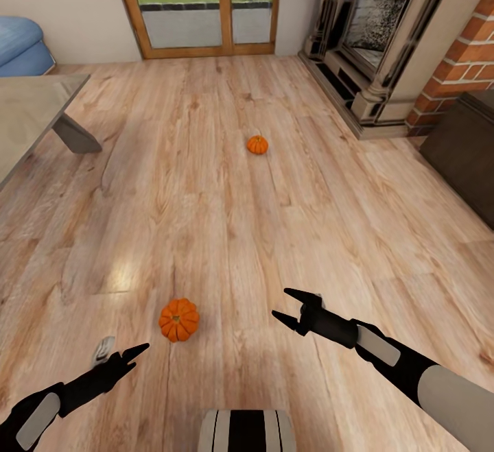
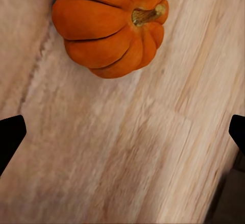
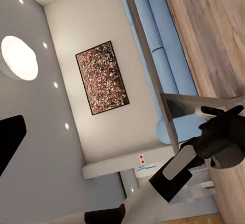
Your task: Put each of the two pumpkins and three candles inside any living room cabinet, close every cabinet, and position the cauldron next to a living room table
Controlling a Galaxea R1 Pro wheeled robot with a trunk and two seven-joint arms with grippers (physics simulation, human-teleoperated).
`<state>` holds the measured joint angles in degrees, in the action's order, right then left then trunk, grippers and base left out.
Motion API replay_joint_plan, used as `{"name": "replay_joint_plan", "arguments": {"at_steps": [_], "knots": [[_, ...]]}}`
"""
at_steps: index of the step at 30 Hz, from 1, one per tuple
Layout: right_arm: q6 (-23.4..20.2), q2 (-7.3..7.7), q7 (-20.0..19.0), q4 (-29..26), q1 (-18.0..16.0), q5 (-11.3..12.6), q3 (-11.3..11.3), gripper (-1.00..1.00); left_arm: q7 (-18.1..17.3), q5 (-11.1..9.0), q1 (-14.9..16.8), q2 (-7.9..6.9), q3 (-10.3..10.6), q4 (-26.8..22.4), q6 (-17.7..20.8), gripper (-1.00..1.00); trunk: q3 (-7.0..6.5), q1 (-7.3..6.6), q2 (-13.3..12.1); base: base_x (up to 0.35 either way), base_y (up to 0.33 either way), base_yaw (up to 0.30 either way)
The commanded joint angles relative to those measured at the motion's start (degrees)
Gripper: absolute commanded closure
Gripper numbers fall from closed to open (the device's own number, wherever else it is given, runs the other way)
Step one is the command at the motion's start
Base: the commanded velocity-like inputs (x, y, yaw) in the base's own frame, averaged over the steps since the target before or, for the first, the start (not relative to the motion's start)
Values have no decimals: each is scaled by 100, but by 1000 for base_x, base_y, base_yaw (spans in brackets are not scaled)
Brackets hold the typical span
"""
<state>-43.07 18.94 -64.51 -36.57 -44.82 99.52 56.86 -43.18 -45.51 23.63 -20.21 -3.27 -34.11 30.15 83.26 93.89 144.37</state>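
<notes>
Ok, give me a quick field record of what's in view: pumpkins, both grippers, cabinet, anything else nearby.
near pumpkin: on the wood floor, upright, stem up, ahead of the left gripper
far pumpkin: on the floor, toward the fireplace
left gripper: jaws open, empty, low by the near pumpkin, not touching it
right gripper: jaws open, empty
dark cabinet: at right, by the brick wall
table: at left

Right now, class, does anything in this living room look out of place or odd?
Yes. Two pumpkins lie on the bare wooden floor: one just ahead of the left end effector, upright so its stem points up, another farther off towards the fireplace. Nothing looks damaged.
</notes>
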Motion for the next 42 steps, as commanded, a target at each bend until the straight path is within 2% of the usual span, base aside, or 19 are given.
{"name": "replay_joint_plan", "arguments": {"at_steps": [1,10,12,14,15,17,20,23,27,31,33,35,37,38,39,42], "knots": [[-35,5,-11,1,-9,59,40,-100,-3,-29,2,0,-7,0,44,-100,4,0,2,146,39,0],[-37,0,15,14,-9,46,42,-100,-6,-28,2,0,-7,0,44,-100,4,0,2,109,27,0],[-56,-37,420,45,-9,35,35,-100,-3,-28,2,0,-7,0,44,-100,4,0,2,7,1,0],[-68,-58,1026,55,-9,54,33,-100,1,-31,2,4,-7,0,44,-100,4,0,2,3,1,0],[-81,-63,1504,57,-9,66,36,-100,-2,-34,2,6,-7,0,44,-100,4,0,2,1,0,0],[-110,-57,1942,15,-8,64,59,-100,-4,-37,2,10,-7,0,44,-100,4,0,2,0,0,0],[-292,-59,2187,-48,-9,34,100,-100,-5,-42,2,5,-7,0,48,-100,4,0,2,0,0,0],[-361,-58,2241,-73,-9,12,124,-100,-6,-44,2,8,-7,0,49,-100,4,0,2,0,0,0],[-411,-57,2267,-683,-8,-9,279,-100,-5,-38,2,18,-3,0,45,-100,4,0,2,0,0,0],[-422,-18,2229,-1148,0,-5,302,-100,-6,-38,2,19,-6,0,44,-100,4,0,2,0,0,0],[-396,-4,2262,-1773,5,-4,301,-100,-6,-37,2,18,-7,0,44,-100,4,0,2,0,0,0],[-351,9,2457,-2565,7,3,292,-100,-6,-37,2,15,-7,0,44,-100,4,0,2,0,0,0],[-235,108,2889,-3220,8,54,281,-100,-6,-37,2,13,-7,0,44,-100,4,0,2,0,0,0],[-205,147,2995,-3351,8,70,279,-100,-6,-37,2,14,-7,0,44,-100,4,0,2,0,0,0],[-132,273,3239,-3647,8,139,277,-100,-6,-37,2,12,-7,0,44,-100,4,0,2,0,0,0],[-59,441,3436,-4045,9,292,274,-100,-6,-37,2,10,-7,0,44,-100,4,0,2,0,0,0]]}}
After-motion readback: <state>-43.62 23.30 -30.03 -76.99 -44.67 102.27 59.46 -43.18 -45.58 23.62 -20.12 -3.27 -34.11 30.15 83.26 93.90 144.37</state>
